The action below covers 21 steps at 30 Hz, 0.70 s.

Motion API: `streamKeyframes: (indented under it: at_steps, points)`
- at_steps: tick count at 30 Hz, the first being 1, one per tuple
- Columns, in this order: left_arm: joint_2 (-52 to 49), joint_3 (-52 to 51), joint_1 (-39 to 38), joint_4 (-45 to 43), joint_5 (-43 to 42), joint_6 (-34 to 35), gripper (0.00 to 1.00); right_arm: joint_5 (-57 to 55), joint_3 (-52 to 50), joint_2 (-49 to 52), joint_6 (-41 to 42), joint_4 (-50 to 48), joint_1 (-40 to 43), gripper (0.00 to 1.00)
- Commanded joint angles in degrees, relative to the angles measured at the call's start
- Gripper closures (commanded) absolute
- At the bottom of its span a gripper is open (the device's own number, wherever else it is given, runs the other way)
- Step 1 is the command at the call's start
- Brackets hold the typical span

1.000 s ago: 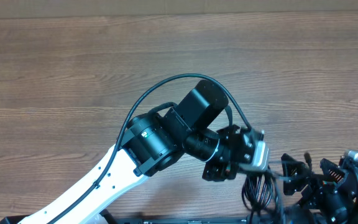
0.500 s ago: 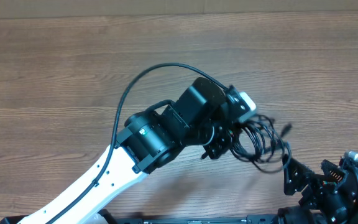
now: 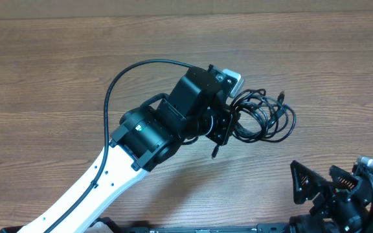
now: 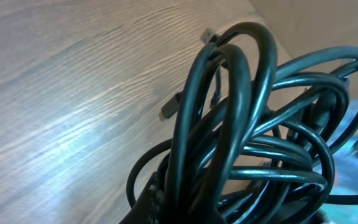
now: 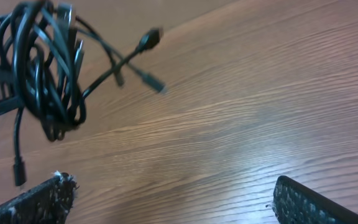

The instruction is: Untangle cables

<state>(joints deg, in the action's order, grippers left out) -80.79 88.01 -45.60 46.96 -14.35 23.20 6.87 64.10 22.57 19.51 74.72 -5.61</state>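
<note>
A knotty bundle of thin black cables hangs in the air over the middle of the wooden table, loops fanning right and plug tips sticking out. My left gripper is shut on the cables at the bundle's left side. In the left wrist view the cables fill the middle and right of the frame and hide the jaws. In the right wrist view the cables dangle at the upper left, one plug end hanging low. My right gripper stands wide open over bare wood at the table's near right corner, its fingers apart from the bundle.
The left arm's white link and black wrist cross the table's near left half, with a thicker black arm wire arching above it. The wooden table stretches to the far edge.
My left gripper held the cable bundle in the air over the table's near edge, beside the right gripper, and carried it away toward the table's middle. The right gripper stayed put and open.
</note>
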Motion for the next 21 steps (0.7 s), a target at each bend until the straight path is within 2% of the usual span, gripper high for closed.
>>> streamKeyframes:
  at_steps: [1, 5, 11, 21]
  points:
    - [0.9, 0.3, 0.2, -2.4, -2.4, 11.3, 0.96, 3.4, -0.3, 0.5, 0.4, -0.9, 0.1, 0.0]
    - [0.9, 0.3, 0.2, -4.6, -8.0, 17.1, 0.96, 4.5, -0.3, 0.5, 0.4, -3.0, 0.1, 0.0]
    - [0.9, 0.3, 0.2, -6.8, -18.3, 17.1, 0.96, 7.8, -0.3, 0.5, 0.4, -7.0, 0.1, 0.0]
    - [0.9, 0.3, 0.2, -7.4, -26.9, 17.1, 0.96, 6.6, -0.3, 0.5, 0.4, -8.7, 0.1, 0.0]
